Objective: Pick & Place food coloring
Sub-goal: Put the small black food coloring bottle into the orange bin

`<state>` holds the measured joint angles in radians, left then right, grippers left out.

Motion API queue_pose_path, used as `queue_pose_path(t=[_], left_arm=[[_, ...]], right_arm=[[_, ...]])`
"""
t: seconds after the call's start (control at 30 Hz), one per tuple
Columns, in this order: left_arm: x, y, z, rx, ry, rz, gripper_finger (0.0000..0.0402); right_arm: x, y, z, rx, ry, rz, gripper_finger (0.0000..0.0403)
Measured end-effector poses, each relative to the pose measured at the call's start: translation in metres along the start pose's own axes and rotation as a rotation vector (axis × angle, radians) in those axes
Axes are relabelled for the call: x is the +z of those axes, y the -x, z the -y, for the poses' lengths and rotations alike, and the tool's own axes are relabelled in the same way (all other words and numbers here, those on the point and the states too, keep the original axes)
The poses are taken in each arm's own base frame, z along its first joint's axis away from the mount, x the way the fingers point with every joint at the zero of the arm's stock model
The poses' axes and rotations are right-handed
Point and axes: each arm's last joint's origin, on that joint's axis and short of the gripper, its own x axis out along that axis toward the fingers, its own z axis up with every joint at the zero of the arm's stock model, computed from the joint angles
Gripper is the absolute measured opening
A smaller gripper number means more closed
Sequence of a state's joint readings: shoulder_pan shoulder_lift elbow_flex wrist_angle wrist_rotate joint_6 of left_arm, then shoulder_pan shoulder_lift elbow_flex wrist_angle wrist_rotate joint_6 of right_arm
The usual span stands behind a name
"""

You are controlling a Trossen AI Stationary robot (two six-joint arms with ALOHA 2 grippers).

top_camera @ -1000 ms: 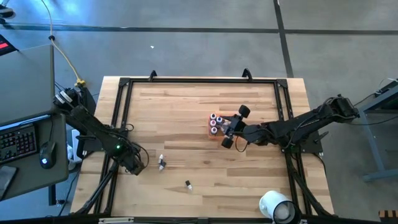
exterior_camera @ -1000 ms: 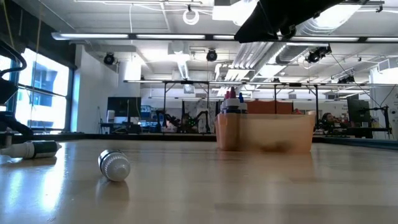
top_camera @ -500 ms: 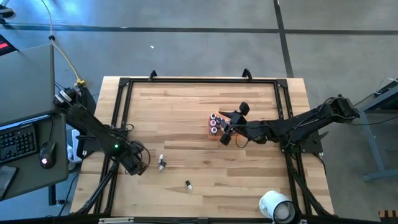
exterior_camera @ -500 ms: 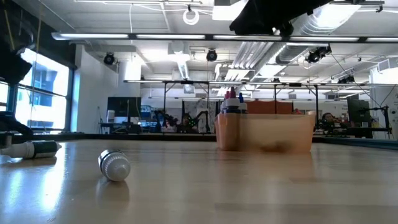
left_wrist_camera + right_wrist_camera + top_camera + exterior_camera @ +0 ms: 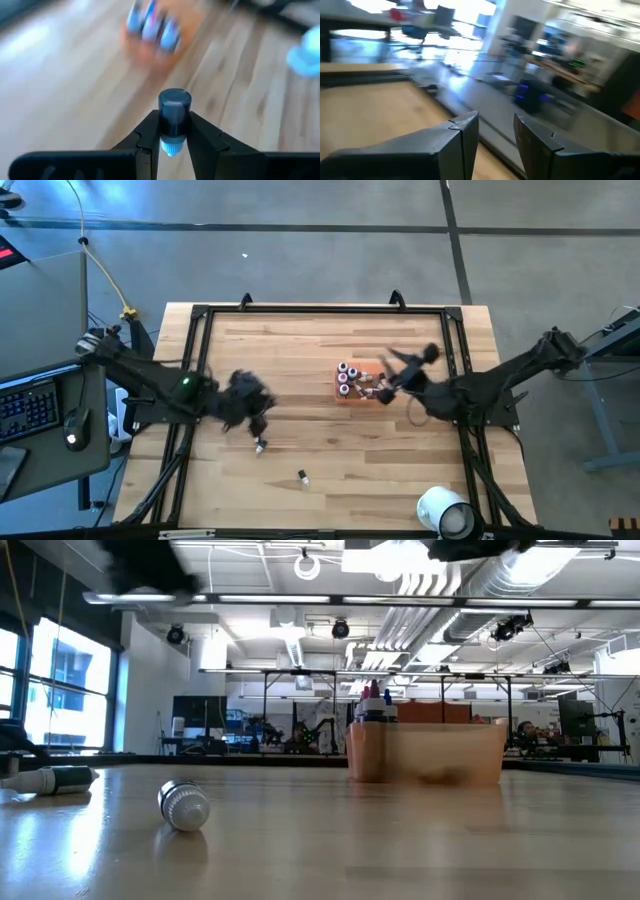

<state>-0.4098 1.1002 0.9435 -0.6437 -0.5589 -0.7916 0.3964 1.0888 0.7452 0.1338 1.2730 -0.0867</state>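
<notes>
Left gripper (image 5: 172,131) is clamping a dark bottle (image 5: 174,116) between its fingers, white tip toward the wrist, above the table (image 5: 300,350) left of centre; from above, the gripper (image 5: 250,398) appears blurred. Right gripper (image 5: 495,131) is standing with its fingers apart and nothing between them, beside the orange tray (image 5: 362,370), where it is also blurred (image 5: 400,370). Several bottles (image 5: 345,376) are standing upright in the tray's left end. Two more are lying loose on the wood: one (image 5: 260,445) just below the left gripper, another (image 5: 302,476) nearer the front edge. A white roll (image 5: 443,510) is sitting at the front right corner.
</notes>
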Motion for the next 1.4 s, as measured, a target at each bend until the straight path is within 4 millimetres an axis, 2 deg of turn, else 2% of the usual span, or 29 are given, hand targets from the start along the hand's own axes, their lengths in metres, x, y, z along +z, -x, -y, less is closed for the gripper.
queue_pose_path(t=[0.07, 0.17, 0.23, 0.37, 0.47, 0.6, 0.73, 0.87, 1.1, 1.2, 1.4], left_arm=[[0.021, -0.015, 0.002, -0.066, -0.06, 0.092, 0.0071], [0.049, -0.039, 0.002, -0.209, -0.145, 0.194, 0.0071], [0.067, -0.059, 0.0, -0.303, -0.151, 0.279, 0.0071], [0.084, -0.109, -0.005, -0.468, -0.181, 0.354, 0.0071], [0.098, -0.144, -0.003, -0.535, -0.196, 0.34, 0.0072], [0.117, -0.186, 0.004, -0.497, -0.218, 0.267, 0.0072], [0.124, -0.225, 0.012, -0.439, -0.237, 0.121, 0.0072], [0.135, -0.245, 0.023, -0.402, -0.257, 0.064, 0.0072], [0.133, -0.274, 0.023, -0.198, -0.272, -0.044, 0.0072], [0.129, -0.279, 0.019, -0.101, -0.322, -0.038, 0.0072], [0.124, -0.286, 0.019, -0.1, -0.338, -0.045, 0.0088]], right_arm=[[-0.003, 0.014, 0.009, -0.072, -0.028, -0.007, 0.0116], [-0.016, 0.026, 0.016, -0.034, -0.041, -0.017, 0.0116], [-0.026, 0.029, 0.02, 0.003, -0.029, -0.037, 0.0116], [-0.047, 0.029, 0.029, 0.031, -0.047, -0.083, 0.0116], [-0.064, 0.028, 0.032, 0.125, -0.045, -0.15, 0.0116], [-0.087, 0.03, 0.031, 0.299, -0.08, -0.258, 0.0116], [-0.104, 0.032, 0.028, 0.434, -0.158, -0.345, 0.0116], [-0.114, 0.035, 0.029, 0.502, -0.205, -0.402, 0.0116], [-0.115, 0.036, 0.033, 0.522, -0.23, -0.403, 0.0116], [-0.114, 0.036, 0.032, 0.524, -0.234, -0.402, 0.0116], [-0.114, 0.036, 0.032, 0.524, -0.234, -0.402, 0.0116]])
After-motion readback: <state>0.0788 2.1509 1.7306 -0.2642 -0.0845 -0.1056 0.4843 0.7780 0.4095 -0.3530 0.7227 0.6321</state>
